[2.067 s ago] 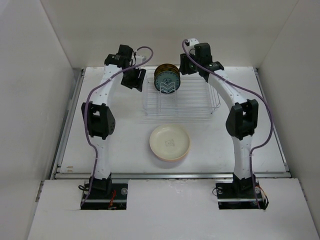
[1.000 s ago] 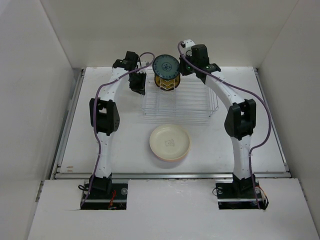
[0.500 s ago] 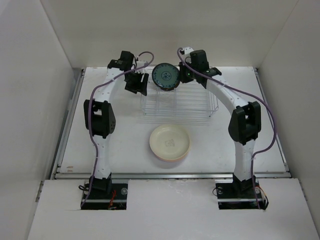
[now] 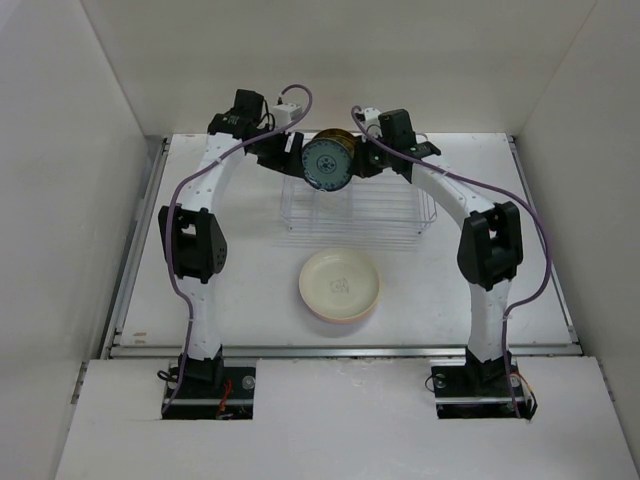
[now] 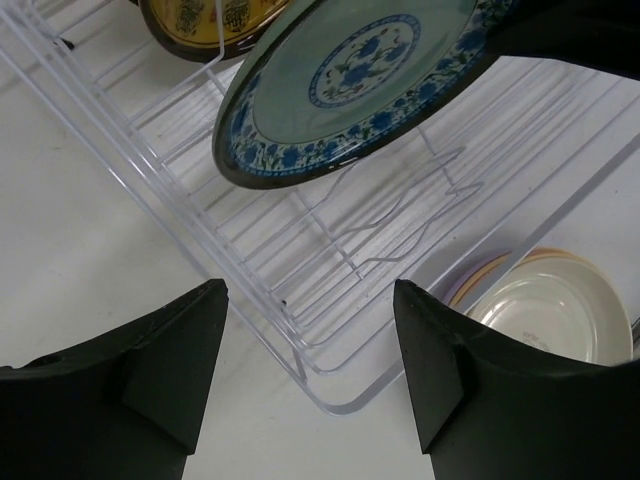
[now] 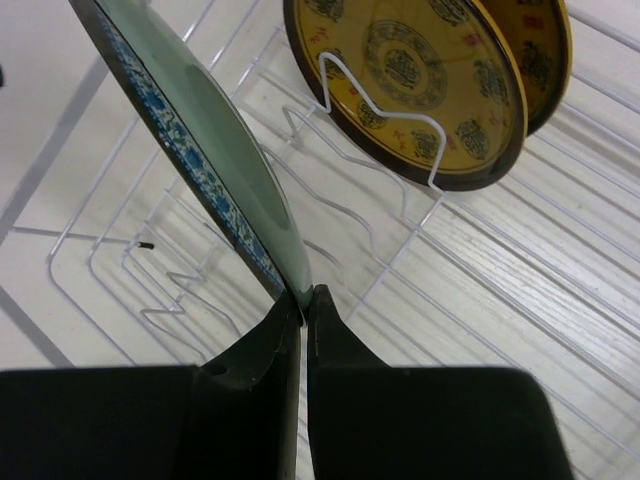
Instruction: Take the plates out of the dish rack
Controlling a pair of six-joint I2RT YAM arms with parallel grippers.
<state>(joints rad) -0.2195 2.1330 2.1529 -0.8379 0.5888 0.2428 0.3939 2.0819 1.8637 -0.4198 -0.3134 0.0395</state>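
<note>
Plates are partly unloaded: the right gripper [image 6: 305, 295] pinches the rim of a blue patterned plate [image 6: 200, 150], tilted above the dish rack [image 4: 390, 212], while the left gripper [image 5: 310, 345] hangs spread and empty beside it. Two brown-and-yellow plates [image 6: 410, 80] stand in the rack's slots, not yet taken out; a cream-topped stack [image 4: 340, 283] lies on the surface [image 4: 230, 290] near the rack, so the job looks past halfway.

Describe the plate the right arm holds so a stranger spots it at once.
Find the wire dish rack at the far middle of the table. Above it the right fingers pinch a small plate by its rim. Its pale green face and blue floral border set it apart from the brown-and-yellow plates in the rack.
</note>
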